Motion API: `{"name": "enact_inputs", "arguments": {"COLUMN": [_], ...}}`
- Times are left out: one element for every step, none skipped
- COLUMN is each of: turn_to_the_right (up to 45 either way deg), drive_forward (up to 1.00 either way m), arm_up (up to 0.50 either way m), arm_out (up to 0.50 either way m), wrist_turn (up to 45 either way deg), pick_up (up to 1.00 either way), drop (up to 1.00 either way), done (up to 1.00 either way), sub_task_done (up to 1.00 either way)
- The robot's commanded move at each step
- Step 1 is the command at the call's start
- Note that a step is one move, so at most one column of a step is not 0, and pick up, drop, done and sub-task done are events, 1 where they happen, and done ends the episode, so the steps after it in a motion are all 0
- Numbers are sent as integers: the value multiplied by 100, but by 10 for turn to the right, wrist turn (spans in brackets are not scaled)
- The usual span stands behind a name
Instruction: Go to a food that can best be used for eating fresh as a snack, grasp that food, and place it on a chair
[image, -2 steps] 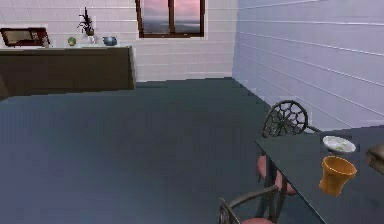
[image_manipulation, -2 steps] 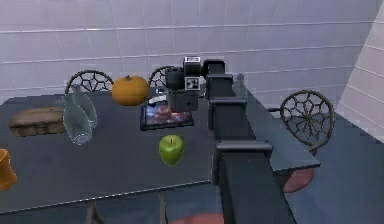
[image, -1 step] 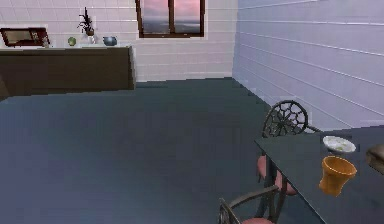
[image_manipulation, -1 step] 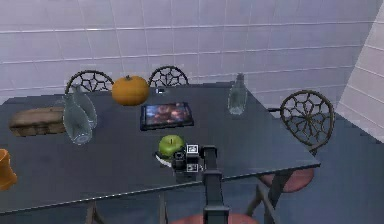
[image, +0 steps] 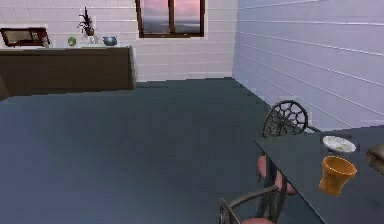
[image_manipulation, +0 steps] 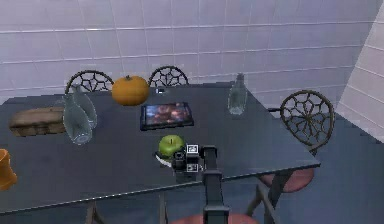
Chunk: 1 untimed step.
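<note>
Lying on the desk (image_manipulation: 110, 165): a green apple (image_manipulation: 172, 146), close to the near edge and about midway along it, just nearer than a dark tablet (image_manipulation: 165, 115).
Jaws: their dark body sits right at the apple's lower right side, at the end of the arm (image_manipulation: 212, 195), which rises from the arm side view's bottom edge. Whether they touch the apple cannot be told.
State of the jaws: how wide they stand cannot be told, nor whether they hold anything, since the apple lies on the desk right at them.
Far edge: an orange pumpkin (image_manipulation: 130, 90) left of the middle and a clear bottle (image_manipulation: 237, 95) toward the right corner.
Left end: a glass vase (image_manipulation: 78, 115), a brown loaf of bread beside it, and an orange cup (image_manipulation: 3, 168) nearer the front.
Seats: two round-backed chairs (image_manipulation: 168, 75) behind the far edge and a third chair (image_manipulation: 305, 110) at the right end.
Forward view: a white dish (image: 338, 144) beyond the cup on the desk's corner, and a window (image: 170, 17) in the far wall.
</note>
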Motion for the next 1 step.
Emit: {"name": "enact_inputs", "arguments": {"turn_to_the_right": [0], "drive_forward": [0], "arm_up": [10], "arm_out": [0], "wrist_turn": [0], "pick_up": [0], "drop": [0], "done": [0], "sub_task_done": [0]}}
